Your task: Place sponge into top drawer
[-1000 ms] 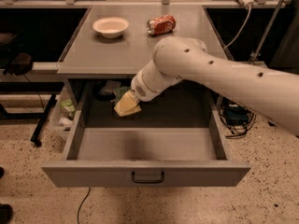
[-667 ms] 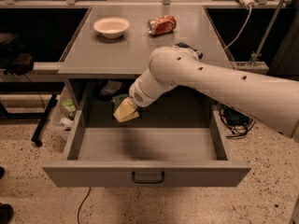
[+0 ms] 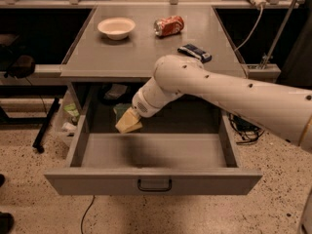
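We find the gripper [image 3: 126, 117] clamped on the sponge [image 3: 129, 125], which is held tilted above the rear left of the open top drawer [image 3: 204, 181]. The drawer floor lies directly below.

White bowl [image 3: 116, 27] on table [image 3: 97, 57], back left. Crushed red can [image 3: 168, 25] on its side just right of bowl, apart from it. Dark blue wrapped bar [image 3: 194, 52] nearer front right. Black cables [image 3: 244, 128] on speckled floor [image 3: 34, 199] at right. Gripper [image 3: 133, 113] below table's front edge.
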You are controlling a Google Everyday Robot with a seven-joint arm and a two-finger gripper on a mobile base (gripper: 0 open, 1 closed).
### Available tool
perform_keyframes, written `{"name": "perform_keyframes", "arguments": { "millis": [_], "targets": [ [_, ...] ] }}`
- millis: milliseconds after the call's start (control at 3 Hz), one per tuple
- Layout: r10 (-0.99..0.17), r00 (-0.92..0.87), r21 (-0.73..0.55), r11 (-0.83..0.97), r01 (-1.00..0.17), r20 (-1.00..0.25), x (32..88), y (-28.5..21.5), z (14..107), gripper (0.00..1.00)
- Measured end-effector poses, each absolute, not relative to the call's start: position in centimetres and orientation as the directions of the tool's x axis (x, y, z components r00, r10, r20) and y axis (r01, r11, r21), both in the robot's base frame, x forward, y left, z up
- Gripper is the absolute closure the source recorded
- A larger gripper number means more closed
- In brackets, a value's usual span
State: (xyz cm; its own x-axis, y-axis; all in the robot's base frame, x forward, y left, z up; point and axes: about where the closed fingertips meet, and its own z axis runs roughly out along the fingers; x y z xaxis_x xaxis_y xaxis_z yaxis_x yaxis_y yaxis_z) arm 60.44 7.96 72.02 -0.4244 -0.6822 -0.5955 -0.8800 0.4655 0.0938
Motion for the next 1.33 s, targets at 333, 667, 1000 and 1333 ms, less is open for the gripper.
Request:
{"name": "perform_keyframes", "arguments": {
  "millis": [333,667,1000,1333],
  "targets": [
    [-0.683,-0.413,0.13,0.427,-0.895,-0.603,58.4,9.0,69.9,1.0],
    [-0.692,-0.4,0.143,0.4,-0.905,-0.601,57.0,9.7,68.5,1.0],
    [-0.697,-0.393,0.152,0.383,-0.911,-0.6,56.2,10.6,66.7,1.0],
    [-0.685,-0.397,0.162,0.382,-0.91,-0.611,56.4,11.7,64.7,0.82]
  ]
}}
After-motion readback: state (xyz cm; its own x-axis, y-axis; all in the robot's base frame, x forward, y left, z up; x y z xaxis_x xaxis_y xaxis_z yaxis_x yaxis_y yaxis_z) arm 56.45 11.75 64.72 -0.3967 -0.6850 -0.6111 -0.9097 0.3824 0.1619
